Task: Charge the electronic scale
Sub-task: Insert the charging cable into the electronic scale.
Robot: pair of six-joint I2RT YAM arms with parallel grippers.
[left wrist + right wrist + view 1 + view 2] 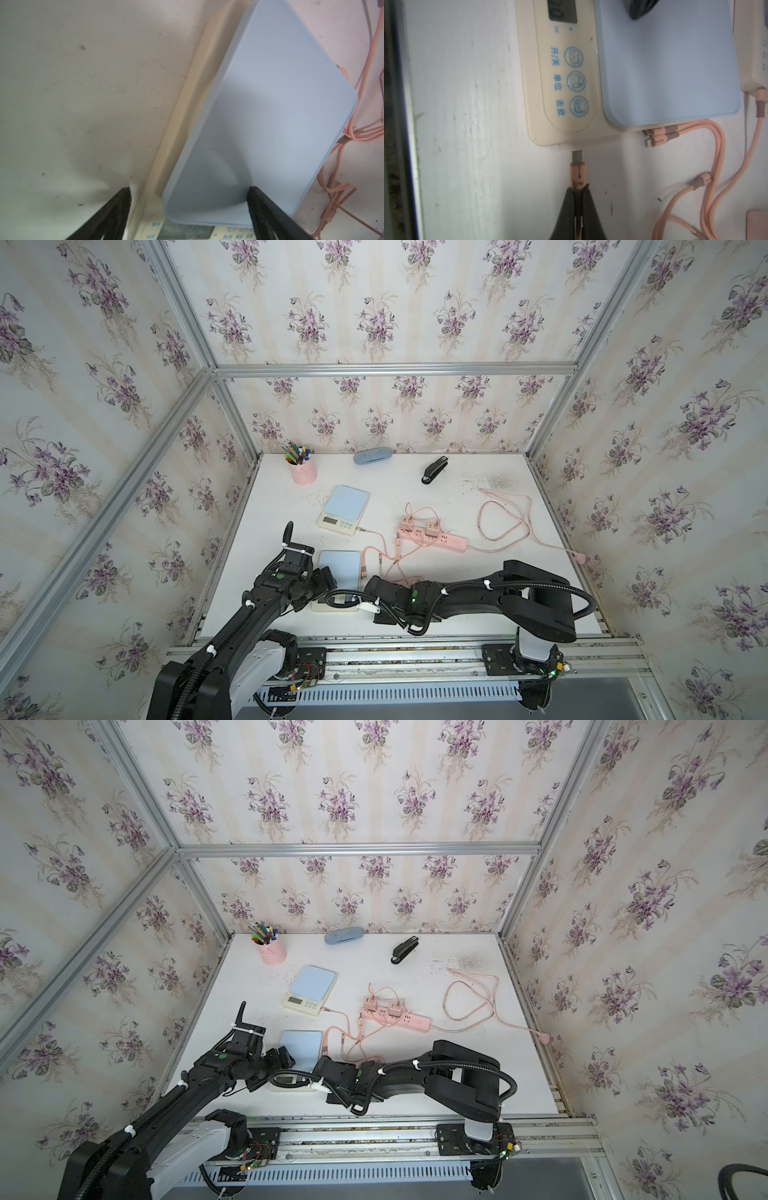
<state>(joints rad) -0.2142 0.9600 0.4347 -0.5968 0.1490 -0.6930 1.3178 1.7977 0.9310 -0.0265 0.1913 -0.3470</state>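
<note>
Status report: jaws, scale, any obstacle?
Left jaws open over near cream scale with blue top. Right jaws shut on pink cable plug, just short of scale's side. Nothing between.

The near scale (301, 1048) lies on the white surface (457, 1077) between the left claw (277, 1073) and right claw (321, 1075). Pink cables (329, 1038) trail from the power strip (409, 1020). One is plugged into the far scale (309, 988).

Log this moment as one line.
left gripper: open, astride near scale edge | right gripper: shut on pink plug | pink plug: just short of near scale, not inserted
</note>
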